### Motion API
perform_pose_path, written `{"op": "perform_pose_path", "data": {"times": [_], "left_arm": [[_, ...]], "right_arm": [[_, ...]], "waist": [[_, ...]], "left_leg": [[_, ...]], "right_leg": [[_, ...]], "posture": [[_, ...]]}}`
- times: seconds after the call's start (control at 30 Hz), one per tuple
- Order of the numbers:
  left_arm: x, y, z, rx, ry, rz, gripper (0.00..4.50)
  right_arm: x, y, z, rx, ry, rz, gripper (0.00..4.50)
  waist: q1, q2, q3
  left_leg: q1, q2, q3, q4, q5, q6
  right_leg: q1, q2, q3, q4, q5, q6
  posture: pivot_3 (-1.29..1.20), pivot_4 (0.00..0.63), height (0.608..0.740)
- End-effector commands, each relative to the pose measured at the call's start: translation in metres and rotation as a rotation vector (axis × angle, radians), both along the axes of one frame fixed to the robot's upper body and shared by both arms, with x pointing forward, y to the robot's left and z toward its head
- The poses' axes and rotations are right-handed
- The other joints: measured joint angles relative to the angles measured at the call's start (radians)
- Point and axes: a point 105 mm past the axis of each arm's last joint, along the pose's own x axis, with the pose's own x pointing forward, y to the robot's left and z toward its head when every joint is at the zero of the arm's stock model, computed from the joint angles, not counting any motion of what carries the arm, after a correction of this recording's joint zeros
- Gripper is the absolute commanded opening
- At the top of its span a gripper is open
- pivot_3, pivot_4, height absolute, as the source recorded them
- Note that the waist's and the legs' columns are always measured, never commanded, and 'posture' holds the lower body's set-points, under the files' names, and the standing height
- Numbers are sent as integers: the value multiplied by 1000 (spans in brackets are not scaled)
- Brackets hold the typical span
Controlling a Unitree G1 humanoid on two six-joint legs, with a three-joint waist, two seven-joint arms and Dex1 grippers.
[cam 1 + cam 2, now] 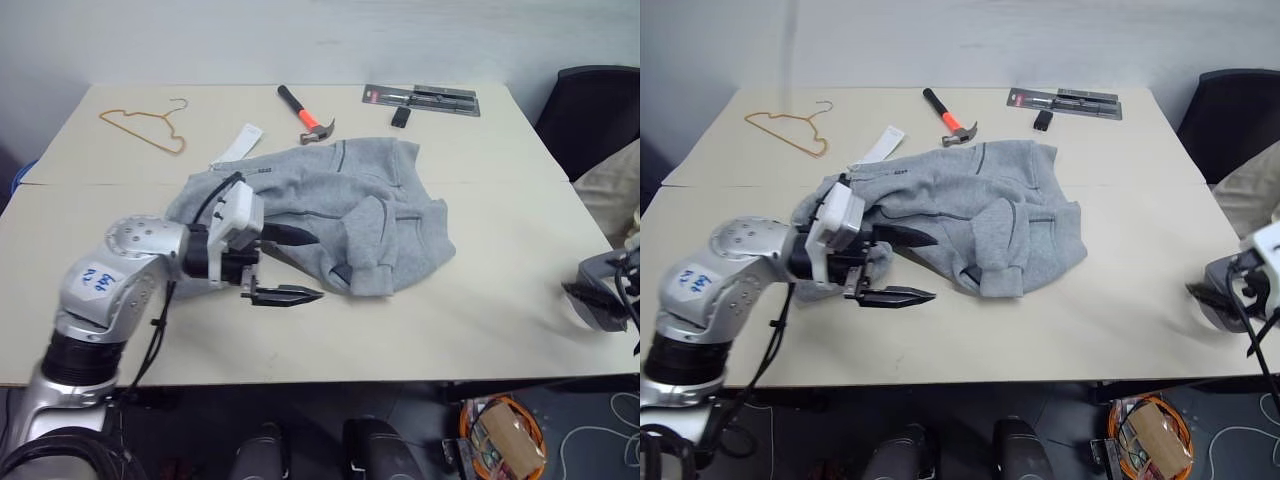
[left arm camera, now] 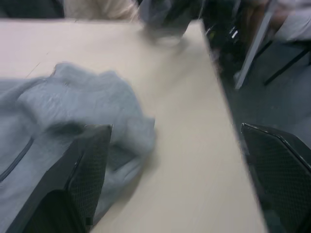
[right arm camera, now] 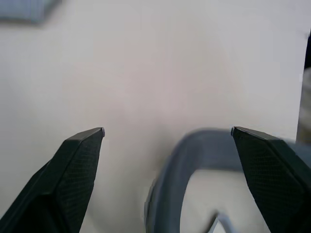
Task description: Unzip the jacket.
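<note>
Black ridged left jaws [image 1: 297, 266] beside crumpled fleece jacket [image 1: 345, 205]

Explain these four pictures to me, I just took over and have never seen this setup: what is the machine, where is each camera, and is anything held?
It is a two-armed robot at a table. Two pictures look down from its head; the other two look along each wrist's black fingers. On the table lie a crumpled grey jacket, a hammer, a wire hanger, a white tag and a packaged item. The left tool is open at the jacket's near edge, holding nothing. The right tool is open over the table's right side, empty.
</note>
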Motion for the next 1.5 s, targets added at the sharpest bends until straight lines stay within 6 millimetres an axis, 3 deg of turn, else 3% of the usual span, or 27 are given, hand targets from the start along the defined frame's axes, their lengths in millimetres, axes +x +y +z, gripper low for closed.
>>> {"op": "perform_pose_path", "data": {"times": [0.03,0.17,0.33,0.67,0.83,0.93,1.07,1.3,1.37,1.43,1.5], "left_arm": [[20,55,-1,238,-157,230,4500],[2,76,-10,333,-133,277,4500],[-12,84,-34,460,-125,286,4500],[20,83,-61,570,-230,370,4500],[31,86,-74,608,-240,397,4500],[35,88,-76,599,-238,409,3931],[39,95,-77,623,-248,420,2843],[35,111,-75,661,-249,422,673],[31,149,-72,789,-250,458,128],[27,193,-64,951,-267,486,53],[26,220,-54,1036,-279,506,53]], "right_arm": [[-3,36,36,-87,-60,182,4444],[-4,84,22,-235,-12,441,4444],[10,101,-19,-623,-6,643,4444],[59,140,-68,-660,-97,782,4444],[86,159,-76,-610,-160,768,4285],[90,163,-80,-597,-154,790,3572],[90,165,-82,-586,-151,805,2382],[81,154,-85,-596,-104,826,40],[70,142,-85,-574,-38,842,0],[61,131,-85,-553,9,843,0],[55,121,-83,-567,29,837,0]], "waist": [[-8,0,0],[-11,0,0],[-2,0,0],[-11,0,1],[-22,-2,0],[-24,-2,-1],[-25,-2,-1],[-23,-2,-1],[-23,-2,-1],[-22,-2,-1],[-21,-2,0]], "left_leg": [[0,0,0,-1,0,0],[0,1,0,-2,-1,0],[-1,-1,0,-1,-2,1],[-2,0,3,0,-2,1],[0,1,5,1,-1,1],[2,1,5,1,-1,1],[2,1,4,1,-1,1],[1,1,4,1,-1,1],[1,1,4,1,-1,1],[1,1,4,0,-2,0],[2,2,3,-1,-2,0]], "right_leg": [[0,0,0,0,0,0],[0,0,-1,-1,-1,-1],[-1,-3,-1,-2,-1,0],[-3,-1,0,1,-1,0],[-3,0,2,3,-1,0],[-1,-1,2,4,-1,-1],[-1,-1,2,4,-1,-1],[-2,-2,2,4,-1,-1],[-2,-2,2,4,-1,-1],[-2,-2,1,4,-2,-2],[-3,-2,0,3,-2,-3]], "posture": [[0,150,740],[0,150,740],[0,150,740],[0,150,740],[0,150,740],[0,150,740],[0,150,740],[0,150,740],[0,150,740],[0,150,740],[0,150,740]]}}
